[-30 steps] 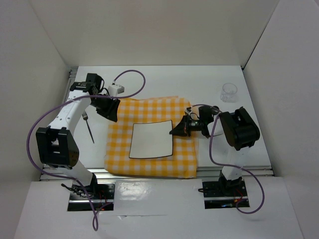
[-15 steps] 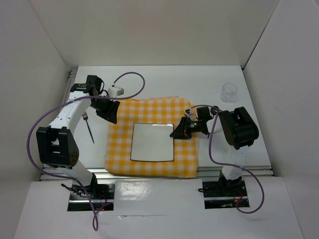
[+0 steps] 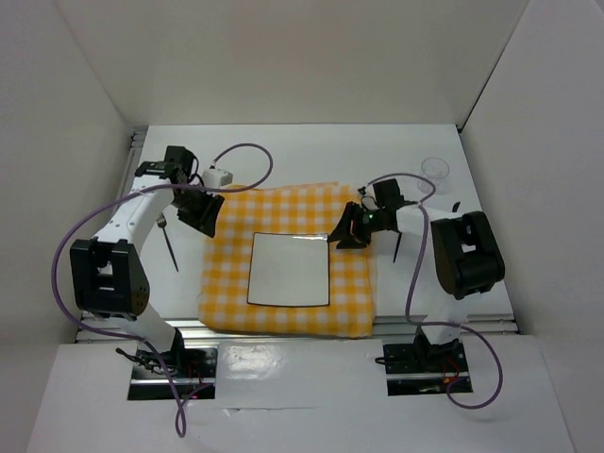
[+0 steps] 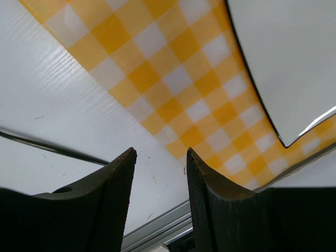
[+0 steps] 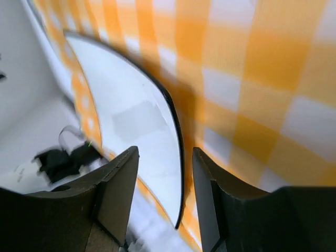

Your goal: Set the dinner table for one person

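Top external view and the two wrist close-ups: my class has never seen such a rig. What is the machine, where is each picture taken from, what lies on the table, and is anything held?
The machine is two robot arms bolted at the near edge of a table. The top view looks down from above and behind them; each close-up comes from a camera on one wrist, looking past its own two fingers. On the table lie a yellow-and-white checked cloth with a white square plate on it, a fork to the left, and a clear cup far right. The left fingers and right fingers are open and hold nothing.
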